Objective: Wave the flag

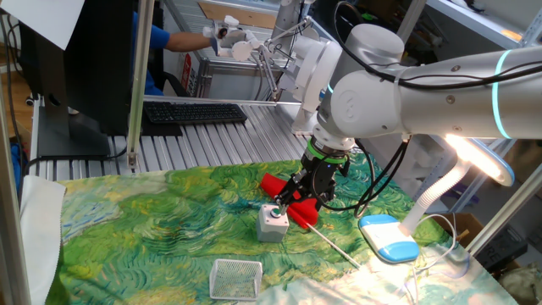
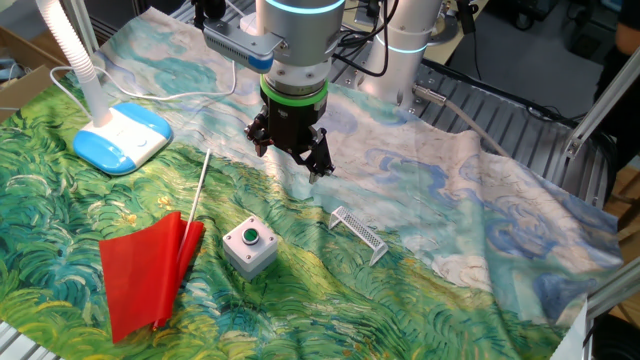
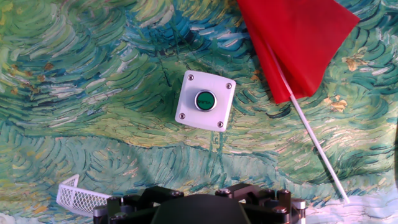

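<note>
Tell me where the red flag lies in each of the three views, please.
One fixed view: the flag lies centre, partly behind the gripper.
The other fixed view: flag lies lower left.
Hand view: flag lies upper right.
Shared landmark: the grey box with green button beside it.

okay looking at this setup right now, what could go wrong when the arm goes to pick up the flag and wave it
1. The flag lies flat on the wrinkled painted cloth, and its stick is thin, so the open gripper might pinch fabric or miss it.
2. The grey button box sits right beside the flag; a descent there could bump it.
3. The lamp and the small wire basket are nearby, so a wide wave might strike them.
</note>
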Controlling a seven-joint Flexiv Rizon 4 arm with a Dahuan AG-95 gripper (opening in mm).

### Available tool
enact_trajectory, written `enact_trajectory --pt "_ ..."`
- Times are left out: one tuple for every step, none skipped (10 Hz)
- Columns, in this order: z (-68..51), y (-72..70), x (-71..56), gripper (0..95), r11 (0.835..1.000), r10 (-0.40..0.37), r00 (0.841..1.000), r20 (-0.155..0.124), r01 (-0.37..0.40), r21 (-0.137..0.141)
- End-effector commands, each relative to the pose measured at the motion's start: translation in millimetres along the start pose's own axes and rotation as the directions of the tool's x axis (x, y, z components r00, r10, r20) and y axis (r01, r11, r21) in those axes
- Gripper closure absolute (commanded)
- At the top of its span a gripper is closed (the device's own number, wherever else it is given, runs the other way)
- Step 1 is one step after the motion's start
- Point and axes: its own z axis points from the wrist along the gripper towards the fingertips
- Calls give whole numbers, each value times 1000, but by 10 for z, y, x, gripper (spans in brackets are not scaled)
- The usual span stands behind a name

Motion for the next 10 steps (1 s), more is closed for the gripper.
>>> enact_trajectory --pt "0 -1 0 0 1000 0 1000 0 0 0" --pt "0 -1 0 950 1000 -13 1000 2 13 22" --pt "0 -1 0 950 1000 -13 1000 2 13 21" --pt "0 -1 0 950 1000 -14 1000 0 14 20" --pt "0 -1 0 950 999 -14 1000 2 14 31" --pt "0 -1 0 950 999 -18 1000 2 18 31" --pt "0 -1 0 950 999 -22 1000 2 22 29" --pt "0 -1 1 950 999 -23 1000 3 23 27" --pt "0 -1 1 950 999 -20 1000 9 20 24" --pt "1 -1 0 950 1000 -18 1000 12 18 22"
